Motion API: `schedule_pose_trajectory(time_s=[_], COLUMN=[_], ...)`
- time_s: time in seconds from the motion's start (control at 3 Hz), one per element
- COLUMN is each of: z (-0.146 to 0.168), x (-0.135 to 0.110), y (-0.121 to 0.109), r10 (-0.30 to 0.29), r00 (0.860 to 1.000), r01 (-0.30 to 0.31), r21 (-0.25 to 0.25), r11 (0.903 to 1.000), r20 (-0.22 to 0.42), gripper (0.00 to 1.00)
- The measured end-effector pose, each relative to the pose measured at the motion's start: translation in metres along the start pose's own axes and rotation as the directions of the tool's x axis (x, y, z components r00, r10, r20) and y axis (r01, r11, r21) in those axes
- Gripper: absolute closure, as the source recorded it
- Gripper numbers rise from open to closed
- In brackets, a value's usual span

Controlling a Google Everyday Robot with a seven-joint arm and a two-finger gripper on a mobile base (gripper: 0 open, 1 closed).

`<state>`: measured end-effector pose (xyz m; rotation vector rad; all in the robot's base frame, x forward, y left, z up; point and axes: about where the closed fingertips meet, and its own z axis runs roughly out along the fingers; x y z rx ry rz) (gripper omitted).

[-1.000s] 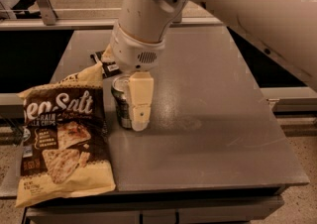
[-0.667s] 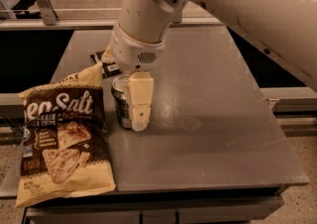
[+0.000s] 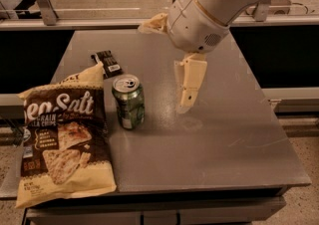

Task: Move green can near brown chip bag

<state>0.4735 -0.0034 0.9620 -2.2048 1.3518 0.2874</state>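
The green can (image 3: 128,101) stands upright on the grey table (image 3: 209,139), its silver top and pull tab showing. Its left side is right next to the brown chip bag (image 3: 62,142), which lies flat at the table's front left corner with white "Sea Salt" lettering. My gripper (image 3: 183,104) hangs to the right of the can, about a can's width away. Its cream fingers (image 3: 192,77) point down well above the tabletop, and it is open and holds nothing.
A small flat black wrapper (image 3: 107,62) lies behind the can and the bag. My white arm (image 3: 219,5) reaches in from the upper right. A rail (image 3: 75,20) runs behind the table's far edge.
The gripper has moved right and away from the green can. The can still stands beside the chip bag.
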Motion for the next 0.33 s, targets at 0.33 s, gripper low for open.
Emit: schedule_pose_trajectory(time_s=[0.33], z=[0.0000], x=[-0.0001], y=[0.0000], r10=[0.000], r00=[1.000], r01=[0.000], r21=[0.000], r11=[1.0000], r20=[0.000], gripper=[0.00])
